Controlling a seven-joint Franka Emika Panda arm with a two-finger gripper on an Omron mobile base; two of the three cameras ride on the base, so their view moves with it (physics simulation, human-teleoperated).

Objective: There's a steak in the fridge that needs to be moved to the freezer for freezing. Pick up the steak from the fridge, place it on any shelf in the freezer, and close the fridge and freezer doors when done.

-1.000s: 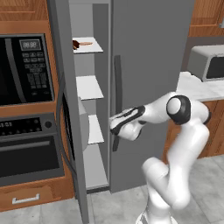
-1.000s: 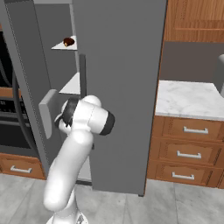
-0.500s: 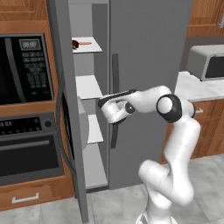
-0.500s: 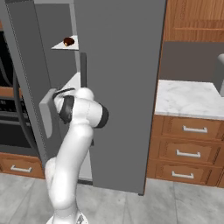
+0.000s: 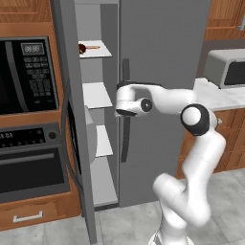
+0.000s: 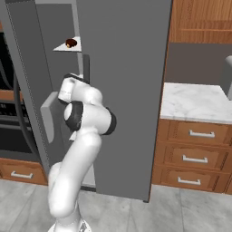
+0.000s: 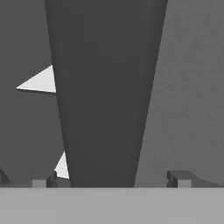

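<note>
Hand view: wide-open two-finger pincer (image 7: pixel 111 179) straddled the long vertical grey door handle (image 7: pixel 105 92), its long axis upright between the tips, white shelf edges showing at the left.

One steak (image 5: pixel 82 47) lies upper left in the left base view. Three white shelves (image 5: pixel 96 94) show in the open freezer (image 5: pixel 91 28). At the right base view's lower right are three wooden drawers (image 6: pixel 195 134).

light: even, soft, rendered | shadows: faint | glare: none; hand view: dim, grey, blurry
</note>
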